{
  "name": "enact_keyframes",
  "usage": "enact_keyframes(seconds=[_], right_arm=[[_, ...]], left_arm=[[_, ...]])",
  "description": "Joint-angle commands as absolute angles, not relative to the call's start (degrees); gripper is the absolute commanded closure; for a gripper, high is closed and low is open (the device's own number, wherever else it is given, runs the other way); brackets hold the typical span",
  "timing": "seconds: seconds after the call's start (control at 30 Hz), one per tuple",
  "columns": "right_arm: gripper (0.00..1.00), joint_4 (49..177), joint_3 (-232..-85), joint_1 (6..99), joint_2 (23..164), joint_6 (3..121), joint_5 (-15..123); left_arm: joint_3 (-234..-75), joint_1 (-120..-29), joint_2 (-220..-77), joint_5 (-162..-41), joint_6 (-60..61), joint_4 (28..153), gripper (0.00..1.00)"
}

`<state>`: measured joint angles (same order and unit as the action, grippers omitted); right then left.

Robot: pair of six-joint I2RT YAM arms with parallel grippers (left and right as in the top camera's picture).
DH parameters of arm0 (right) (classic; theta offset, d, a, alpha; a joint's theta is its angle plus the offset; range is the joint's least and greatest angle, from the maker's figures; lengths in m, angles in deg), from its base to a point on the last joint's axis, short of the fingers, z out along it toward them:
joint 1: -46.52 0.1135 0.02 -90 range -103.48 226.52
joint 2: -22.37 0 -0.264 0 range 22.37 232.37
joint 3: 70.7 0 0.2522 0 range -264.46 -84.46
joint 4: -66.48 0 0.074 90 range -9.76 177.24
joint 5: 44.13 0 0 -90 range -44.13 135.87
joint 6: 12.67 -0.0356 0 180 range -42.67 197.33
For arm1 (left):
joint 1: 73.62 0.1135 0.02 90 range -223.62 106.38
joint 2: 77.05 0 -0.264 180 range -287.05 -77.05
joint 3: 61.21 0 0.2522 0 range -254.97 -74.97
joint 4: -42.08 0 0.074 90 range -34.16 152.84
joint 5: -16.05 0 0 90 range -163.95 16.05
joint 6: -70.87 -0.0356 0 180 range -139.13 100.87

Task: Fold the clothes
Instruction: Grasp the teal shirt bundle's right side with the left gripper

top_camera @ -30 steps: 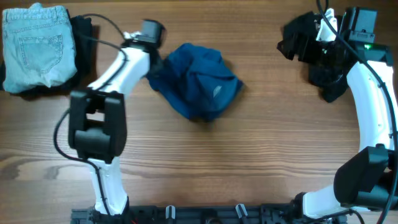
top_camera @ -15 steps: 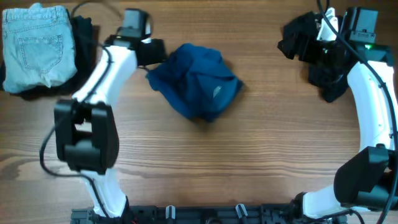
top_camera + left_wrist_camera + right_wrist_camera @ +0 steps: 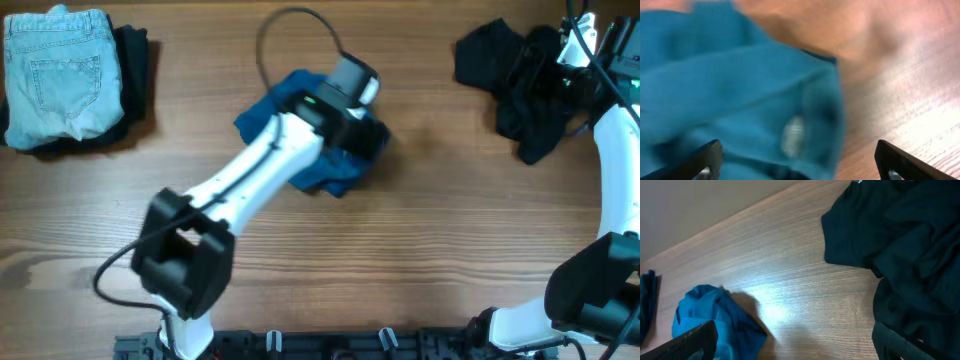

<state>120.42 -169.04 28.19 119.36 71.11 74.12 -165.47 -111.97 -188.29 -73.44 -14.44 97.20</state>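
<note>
Clothes: deep-blue garment (image 3: 266, 116) bunched at centre of table (image 3: 430, 250).
Left gripper (image 3: 800, 161): jaws wide above it, empty.
Right gripper (image 3: 795, 341): spread, empty, far right.
Risk: a bite into bunched layers could drag the whole heap.

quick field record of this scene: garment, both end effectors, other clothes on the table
blue garment: crumpled, unfolded, mid-table
left end effector: open, over the blue garment, not gripping it
right end effector: open, empty, by the black clothes
jeans: folded, far left corner
table: wood
</note>
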Motion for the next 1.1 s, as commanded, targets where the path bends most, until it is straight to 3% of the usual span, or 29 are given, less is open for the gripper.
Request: enact_keyframes(seconds=[0.0, 0.13, 0.87, 1.0, 1.03, 1.07], right_arm=[[0.0, 120.14, -169.47, 28.1, 119.67, 70.74, 75.5], [0.0, 120.31, -169.47, 28.1, 119.67, 70.77, 75.5], [0.0, 119.92, -169.47, 28.1, 119.67, 70.74, 75.92], [0.01, 119.7, -169.47, 28.1, 119.67, 70.81, 75.89], [0.0, 119.72, -169.47, 28.1, 119.67, 70.96, 75.89], [0.01, 119.7, -169.47, 28.1, 119.67, 70.96, 75.89]], left_arm=[[-165.89, -116.73, -192.05, -62.86, -15.42, 97.12, 0.05], [-165.89, -118.79, -195.77, -56.56, -13.98, 96.81, 0.05], [-165.78, -120.64, -204.44, -51.32, -14.42, 97.51, 0.14], [-165.78, -120.6, -207.24, -50.62, -14.35, 95.54, 0.34], [-165.78, -120.6, -207.7, -50.05, -14.2, 95.48, 0.47], [-165.78, -120.6, -208.12, -49.42, -14.18, 95.48, 0.74]])
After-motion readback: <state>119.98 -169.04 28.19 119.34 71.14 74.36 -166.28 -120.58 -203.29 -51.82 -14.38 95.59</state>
